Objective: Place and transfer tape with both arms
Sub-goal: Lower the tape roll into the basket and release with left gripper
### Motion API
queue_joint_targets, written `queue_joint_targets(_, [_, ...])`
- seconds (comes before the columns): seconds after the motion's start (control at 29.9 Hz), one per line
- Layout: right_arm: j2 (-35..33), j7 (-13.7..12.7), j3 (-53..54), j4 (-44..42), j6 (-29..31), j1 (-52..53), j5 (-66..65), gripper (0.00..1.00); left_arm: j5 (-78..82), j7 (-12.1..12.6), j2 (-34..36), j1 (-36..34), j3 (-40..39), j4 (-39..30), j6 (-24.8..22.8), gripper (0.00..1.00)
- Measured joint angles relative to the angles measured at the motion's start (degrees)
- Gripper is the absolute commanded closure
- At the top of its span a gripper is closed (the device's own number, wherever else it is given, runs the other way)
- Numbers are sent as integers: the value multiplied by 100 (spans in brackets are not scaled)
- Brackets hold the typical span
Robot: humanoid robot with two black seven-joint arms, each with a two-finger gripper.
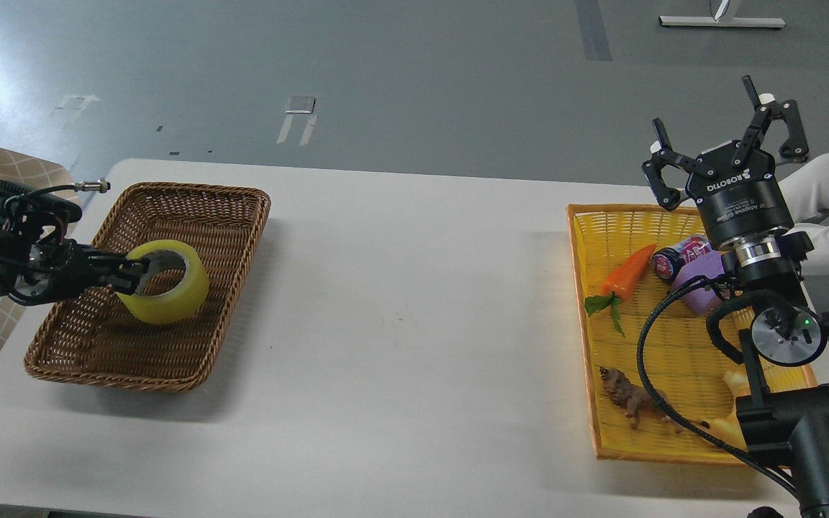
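A: Where's the tape?
B: In the brown basket, tilted; left hand pinching its rim w/ a finger thru the core, prob. to lift.
A: Right hand?
B: Spread wide, empty, raised above the yellow basket; likely waiting for handover.

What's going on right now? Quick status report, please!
Left tool gripping the tape at its rim, over the brown basket. Right tool open, empty, raised above the yellow basket. Table between baskets bare.
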Motion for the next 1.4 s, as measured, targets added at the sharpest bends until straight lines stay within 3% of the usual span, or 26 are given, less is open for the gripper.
queue_joint_targets(1.07, [0,6,-7,-4,0,-18,0,1,-27,12,-28,155,-3,206,149,99])
queue_joint_targets(1.14, [0,4,-4,-7,0,-15,0,1,-27,12,-30,155,-5,206,149,80])
queue_joint_targets(1.2, [0,1,-2,-8,0,-15,0,1,-31,12,-30,155,-10,206,149,75])
queue_joint_targets(1.27, [0,1,-1,-8,0,-14,0,1,-35,12,-30,155,-12,205,149,54])
queue_joint_targets(1.34, [0,1,0,-35,0,-12,0,1,-80,12,-33,155,-12,200,149,46])
queue_joint_targets(1.4, [0,4,0,-58,0,-11,0,1,-163,12,-33,155,-13,189,149,45])
